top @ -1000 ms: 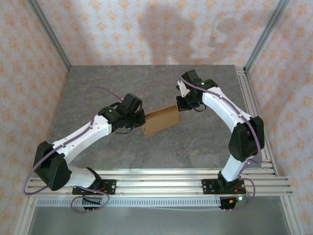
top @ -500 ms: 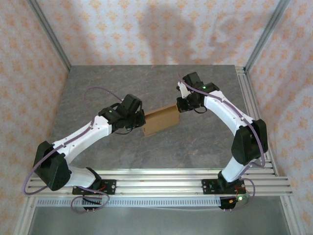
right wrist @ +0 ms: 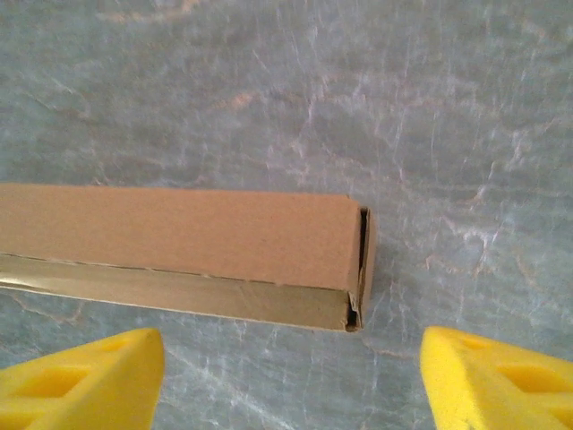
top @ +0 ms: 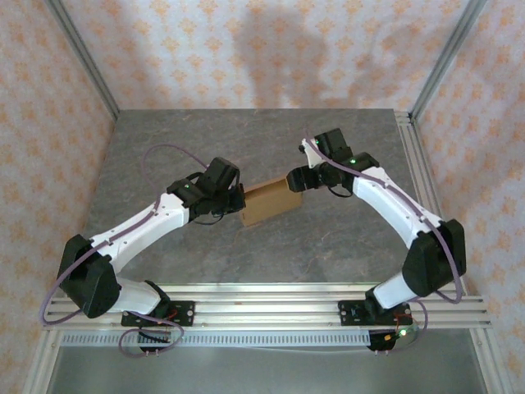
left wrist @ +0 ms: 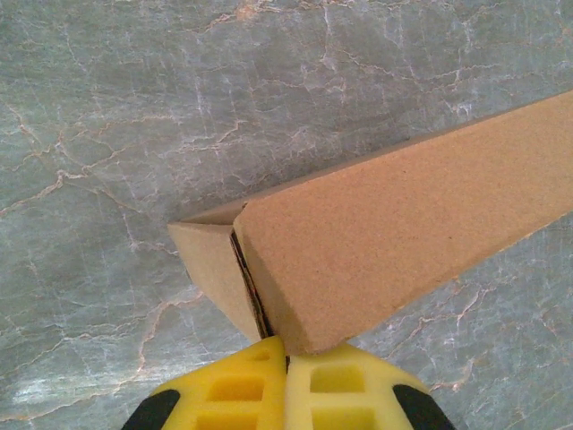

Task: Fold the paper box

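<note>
Left wrist: left claw (left wrist: 286, 360) pinched shut on paper box (left wrist: 403, 224) corner, lower center. Right wrist: right claw (right wrist: 288, 354) wide open, box closed.

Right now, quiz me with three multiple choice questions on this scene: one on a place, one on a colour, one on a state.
1. Where on the table is the paper box? A. in the far left corner. B. near the middle. C. at the near edge.
2. What colour are the right end effector's pads? A. blue. B. black. C. yellow.
3. How does the right end effector stand? A. open, clear of the box. B. shut on the box. C. shut on nothing.
Answers: 1 B, the top view shows the box mid-table; 2 C, the right wrist view shows yellow foam; 3 A, the pads stand wide apart, not touching the box.
</note>
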Robot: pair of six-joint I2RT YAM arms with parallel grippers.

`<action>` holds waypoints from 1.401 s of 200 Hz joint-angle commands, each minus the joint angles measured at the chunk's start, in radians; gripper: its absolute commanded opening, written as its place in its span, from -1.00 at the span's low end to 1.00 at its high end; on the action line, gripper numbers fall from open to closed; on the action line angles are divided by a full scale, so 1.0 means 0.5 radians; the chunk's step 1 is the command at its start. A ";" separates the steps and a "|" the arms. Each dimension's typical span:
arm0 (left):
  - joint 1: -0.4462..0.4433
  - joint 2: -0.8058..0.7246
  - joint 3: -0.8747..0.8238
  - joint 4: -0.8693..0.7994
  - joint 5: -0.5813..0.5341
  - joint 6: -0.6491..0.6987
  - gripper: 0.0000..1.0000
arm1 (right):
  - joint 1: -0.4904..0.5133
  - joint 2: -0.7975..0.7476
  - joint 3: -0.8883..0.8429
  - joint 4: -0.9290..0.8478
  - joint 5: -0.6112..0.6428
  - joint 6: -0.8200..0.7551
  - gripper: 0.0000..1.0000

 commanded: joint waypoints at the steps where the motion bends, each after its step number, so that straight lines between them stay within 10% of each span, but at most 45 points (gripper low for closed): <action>1: 0.005 0.095 -0.040 -0.147 -0.014 0.048 -1.00 | -0.003 -0.076 0.011 0.187 -0.019 0.070 0.56; 129: 0.005 0.038 -0.021 -0.120 0.036 0.044 -1.00 | -0.007 0.238 -0.039 0.318 0.139 0.379 0.42; 228: 0.008 -0.191 -0.043 0.145 0.298 0.224 0.11 | -0.007 0.287 -0.092 0.364 0.078 0.422 0.39; 280: 0.105 -0.141 0.064 0.027 -0.042 0.071 0.68 | -0.006 0.277 -0.127 0.373 0.055 0.420 0.39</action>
